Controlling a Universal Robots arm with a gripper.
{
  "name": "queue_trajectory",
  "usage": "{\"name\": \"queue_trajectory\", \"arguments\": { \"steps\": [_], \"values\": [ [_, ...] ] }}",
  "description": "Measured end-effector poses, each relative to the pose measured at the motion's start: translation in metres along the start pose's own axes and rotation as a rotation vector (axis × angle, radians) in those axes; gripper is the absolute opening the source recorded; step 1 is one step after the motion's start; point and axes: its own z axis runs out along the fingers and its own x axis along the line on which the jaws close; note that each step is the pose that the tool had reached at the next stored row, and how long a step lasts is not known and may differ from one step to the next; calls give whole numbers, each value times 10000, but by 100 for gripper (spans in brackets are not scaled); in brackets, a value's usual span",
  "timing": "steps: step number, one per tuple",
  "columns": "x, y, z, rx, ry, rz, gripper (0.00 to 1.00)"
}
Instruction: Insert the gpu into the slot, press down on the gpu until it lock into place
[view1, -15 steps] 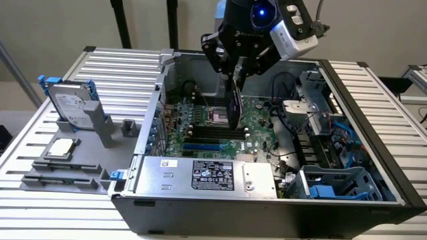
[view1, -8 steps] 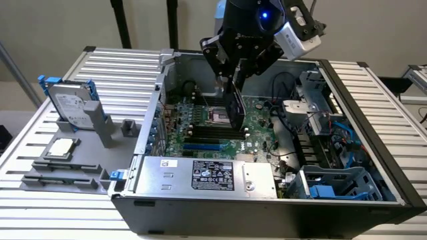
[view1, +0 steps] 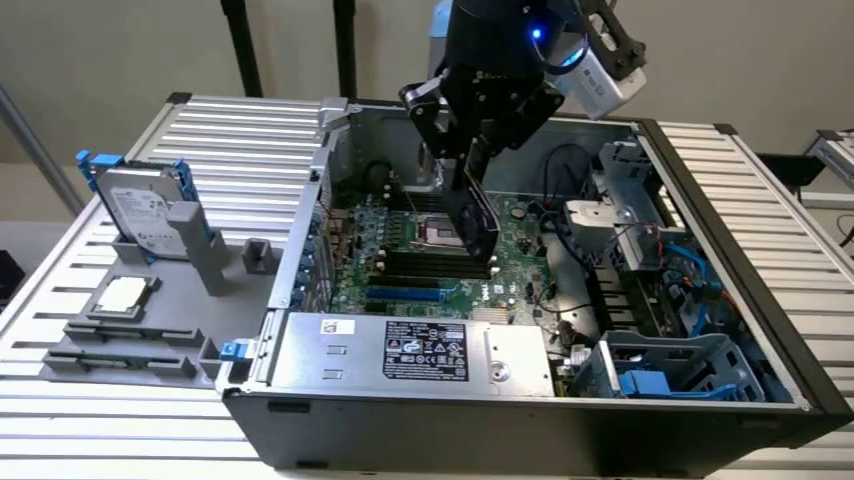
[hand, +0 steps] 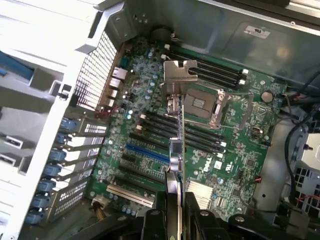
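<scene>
The gpu (view1: 478, 215), a thin black card, hangs upright inside the open computer case with my gripper (view1: 474, 150) shut on its upper edge. In the wrist view the gpu (hand: 175, 150) shows edge-on, its silver bracket at the far end, and my gripper (hand: 175, 217) clamps it from both sides. The slot (view1: 404, 295), a bright-blue strip on the green motherboard, lies below the card and toward the exterior view's left. The card floats above the black memory slots (hand: 200, 140), beside the blue slot (hand: 147, 154) and apart from it.
A CPU socket (hand: 207, 102) lies beyond the memory slots. The power supply (view1: 414, 350) fills the case's near side. Cables and a blue drive cage (view1: 667, 370) crowd the exterior view's right. A silver hard drive (view1: 140, 210) with blue brackets stands outside on the table.
</scene>
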Motion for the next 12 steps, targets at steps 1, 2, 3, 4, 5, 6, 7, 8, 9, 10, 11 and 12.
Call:
{"name": "queue_trajectory", "arguments": {
  "steps": [1, 2, 3, 4, 5, 6, 7, 8, 9, 10, 11, 12],
  "values": [
    [0, 0, 2, 7, 14, -183, 26],
    [0, 0, 4, 15, 28, -364, 26],
    [0, 0, 7, 22, 42, -548, 26],
    [-1, -1, 9, 29, 55, -727, 26],
    [-1, -1, 11, 36, 69, -907, 26],
    [-1, -1, 14, 43, 84, -1091, 26],
    [-1, -1, 16, 50, 97, -1271, 26],
    [-1, -1, 19, 58, 111, -1449, 26],
    [-1, -2, 21, 65, 125, -1629, 26],
    [-1, -2, 23, 72, 140, -1813, 26],
    [-1, -2, 26, 79, 153, -1992, 26],
    [-1, -2, 28, 86, 167, -2172, 26]
  ]
}}
